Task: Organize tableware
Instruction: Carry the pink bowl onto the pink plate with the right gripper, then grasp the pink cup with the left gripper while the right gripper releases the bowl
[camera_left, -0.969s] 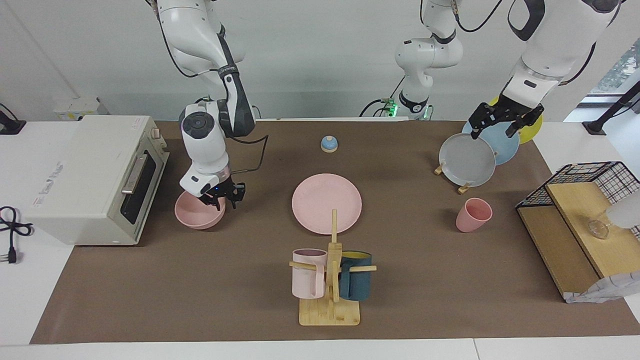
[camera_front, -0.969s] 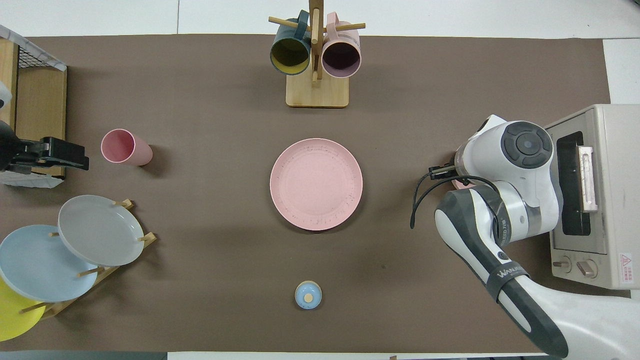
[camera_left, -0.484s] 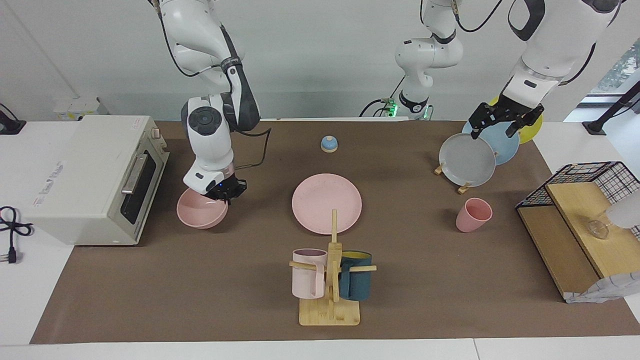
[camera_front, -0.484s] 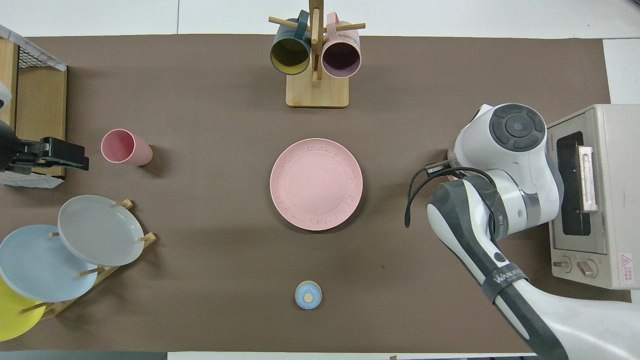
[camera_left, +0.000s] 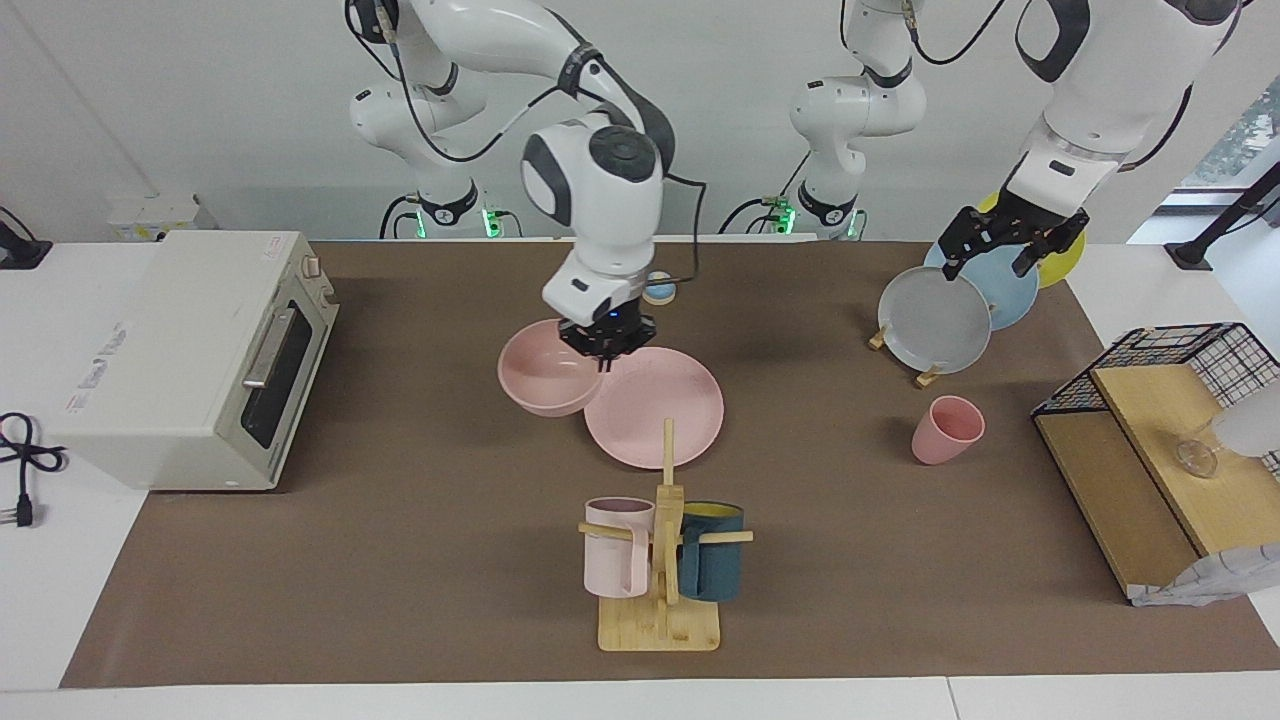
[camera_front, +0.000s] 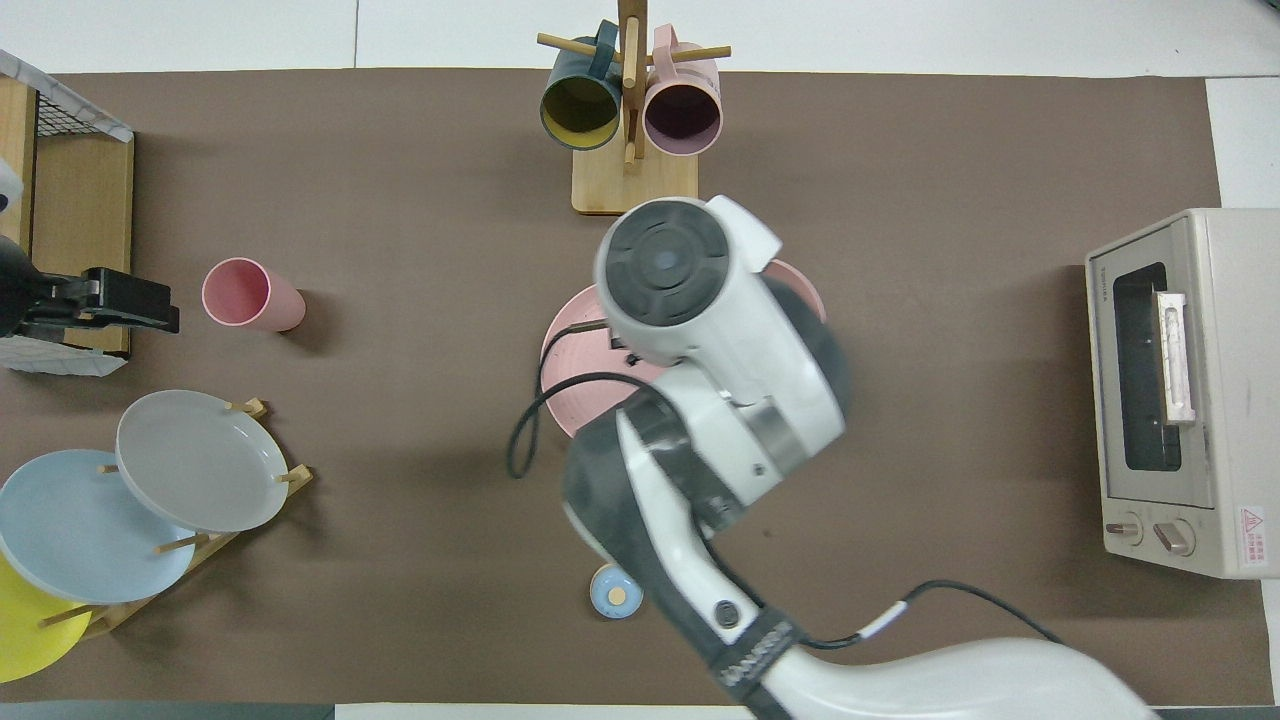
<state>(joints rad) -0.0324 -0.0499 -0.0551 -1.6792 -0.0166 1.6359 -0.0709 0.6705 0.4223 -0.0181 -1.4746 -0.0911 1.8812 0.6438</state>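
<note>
My right gripper (camera_left: 603, 350) is shut on the rim of the pink bowl (camera_left: 548, 380) and holds it in the air over the edge of the pink plate (camera_left: 660, 410) toward the right arm's end. In the overhead view the right arm hides most of the plate (camera_front: 572, 375), and only a sliver of the bowl (camera_front: 808, 292) shows. The pink cup (camera_left: 945, 430) stands upright toward the left arm's end, also seen from overhead (camera_front: 245, 293). My left gripper (camera_left: 1000, 255) is open and waits high over the table.
A toaster oven (camera_left: 190, 350) stands at the right arm's end. A mug tree (camera_left: 660, 560) with two handled mugs stands farther from the robots than the plate. A rack with grey (camera_left: 935, 320), blue and yellow plates, a wire shelf (camera_left: 1160, 440) and a small blue bell (camera_front: 616, 590) are also there.
My right gripper closed on the bowl's rim, lifted it from beside the toaster oven and carried it to the pink plate's edge. The left arm has not moved.
</note>
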